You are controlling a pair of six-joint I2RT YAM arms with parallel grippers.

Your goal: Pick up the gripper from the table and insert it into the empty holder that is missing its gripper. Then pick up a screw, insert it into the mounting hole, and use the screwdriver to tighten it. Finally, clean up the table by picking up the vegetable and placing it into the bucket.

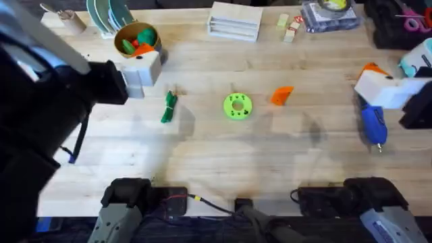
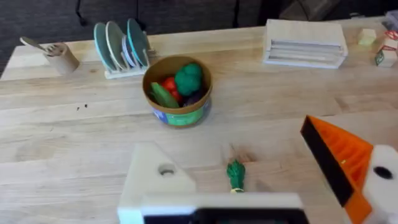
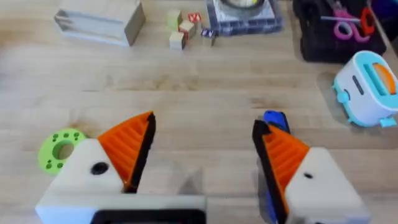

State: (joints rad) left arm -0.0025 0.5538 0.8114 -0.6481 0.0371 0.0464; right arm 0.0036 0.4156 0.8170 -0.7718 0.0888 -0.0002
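Pale wooden planks form the surface [image 1: 216,148], where the loose orange gripper [image 1: 281,95] lies near the middle, just beside a lime-green disc [image 1: 237,106] with holes. A small green vegetable [image 1: 169,106] lies on the other side of the disc, well apart from the bucket [image 1: 137,40], which stands toward the far left corner holding red and green toy produce. A rack of teal plates [image 1: 108,15] stands beside the bucket, and a slatted wooden box [image 1: 235,20] sits at the far edge. The left gripper [image 2: 261,180] hovers above the surface short of the bucket with its jaws wide open; one of its white fingers is the bare holder [image 2: 155,177], showing a mounting hole and no orange piece, while the other carries an orange ribbed pad. The vegetable lies on the planks between those fingers. At the right side, the right gripper [image 3: 202,158] hangs over the blue screwdriver [image 1: 373,123], its jaws open and both orange pads in place; the blue handle shows just behind one of its fingers. A small toy toaster [image 3: 367,87] in blue and white stands near the right edge, and small wooden blocks [image 3: 183,30] lie at the far edge.
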